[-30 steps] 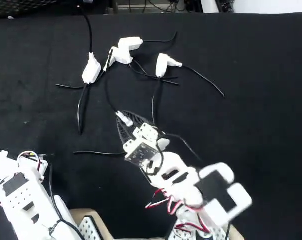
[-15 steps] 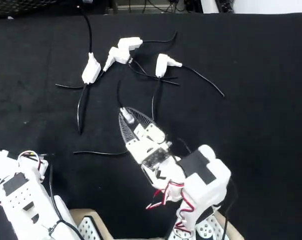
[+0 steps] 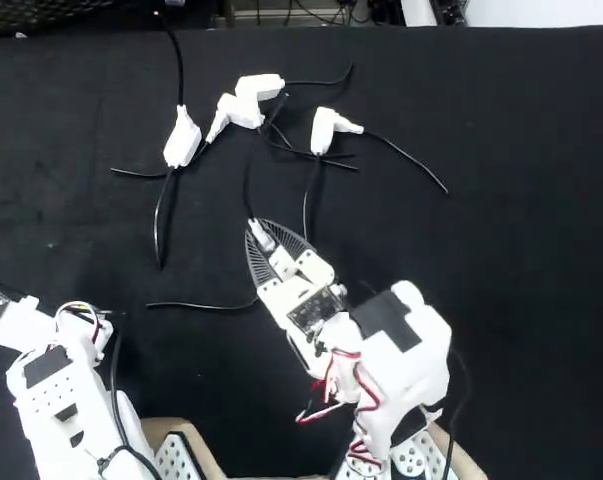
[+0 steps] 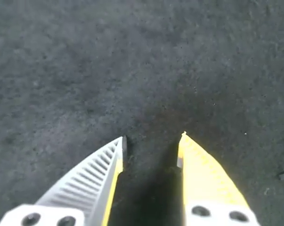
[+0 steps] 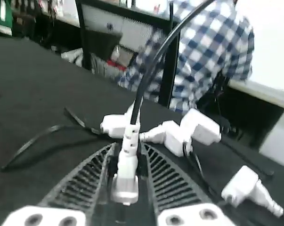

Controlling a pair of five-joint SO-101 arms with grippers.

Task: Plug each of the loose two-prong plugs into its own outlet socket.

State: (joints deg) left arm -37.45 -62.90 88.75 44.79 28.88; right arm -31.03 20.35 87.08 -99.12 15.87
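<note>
My right gripper [image 3: 261,240] [image 5: 128,147] is shut on a white two-prong plug [image 3: 260,237] [image 5: 125,169], held just above the black cloth at mid-table. The plug's black cord [image 3: 249,170] runs back toward a joined pair of white outlet pieces [image 3: 243,103] [image 5: 185,132]. One white socket [image 3: 183,138] [image 5: 114,126] lies to the left of the pair and another [image 3: 326,128] [image 5: 249,186] to the right, each with a black cord. My left gripper [image 4: 153,139] is open over bare cloth, nothing between its fingers. The left arm [image 3: 51,385] stands at the front left corner.
Loose black cords [image 3: 161,215] trail across the cloth between the sockets and the front. One cord [image 3: 196,306] lies flat just left of the right arm. A cardboard-coloured base [image 3: 171,435] sits at the front edge. The table's far right is bare cloth [image 3: 521,200].
The right gripper, with the plug in it, has shifted slightly rightward while its wrist turned, and the cord swung with it. The left arm has edged a little to the right.
</note>
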